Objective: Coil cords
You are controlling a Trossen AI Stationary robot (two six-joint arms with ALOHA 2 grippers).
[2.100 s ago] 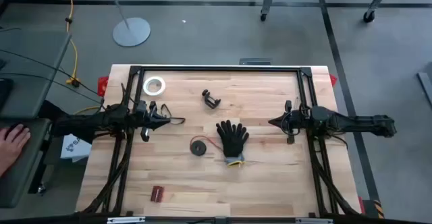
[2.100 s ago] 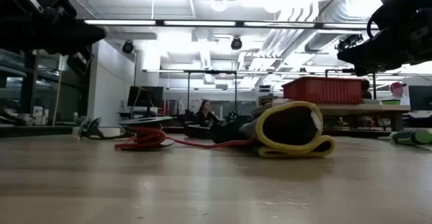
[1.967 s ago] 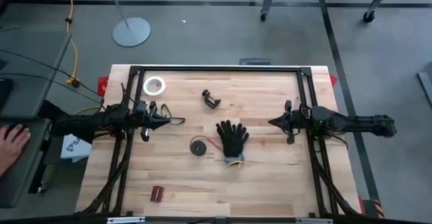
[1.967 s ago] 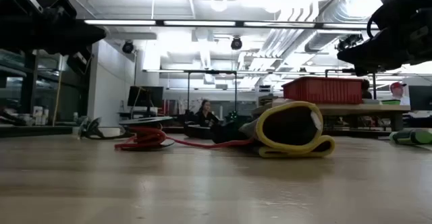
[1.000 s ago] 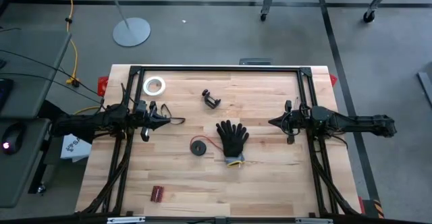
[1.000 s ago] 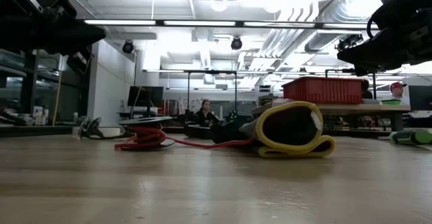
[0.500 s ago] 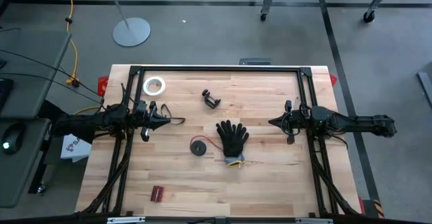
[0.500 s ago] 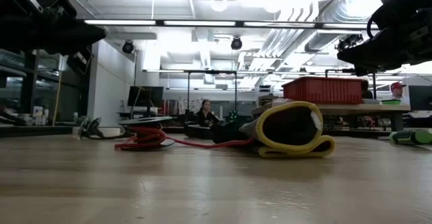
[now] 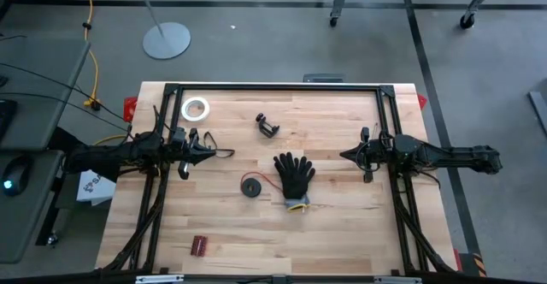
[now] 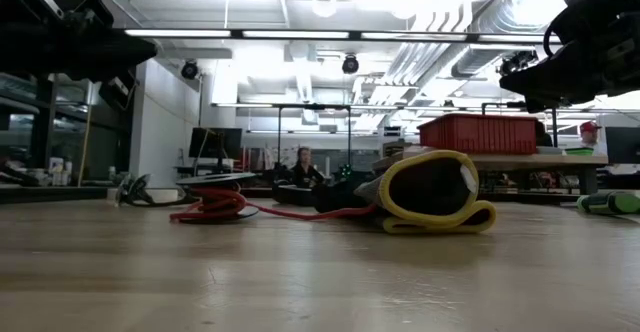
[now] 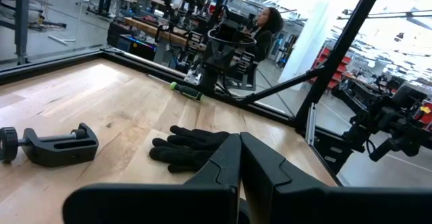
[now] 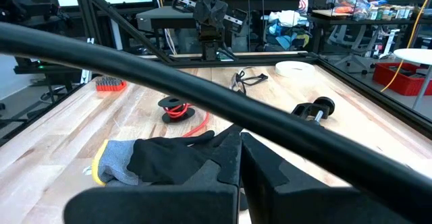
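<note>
The small black round spool with the thin red cord lies flat on the table's middle, a red tail running toward the black glove beside it; it also shows in the low view and in the right wrist view. My left gripper hovers shut at the table's left, above the wood. My right gripper hovers shut at the right, level with the glove. In the wrist views the left fingers and the right fingers are closed and empty.
A white tape ring lies at the far left, a black clamp far of the glove, a small red block near the front left. Safety glasses lie by the left gripper. A black frame edges the table.
</note>
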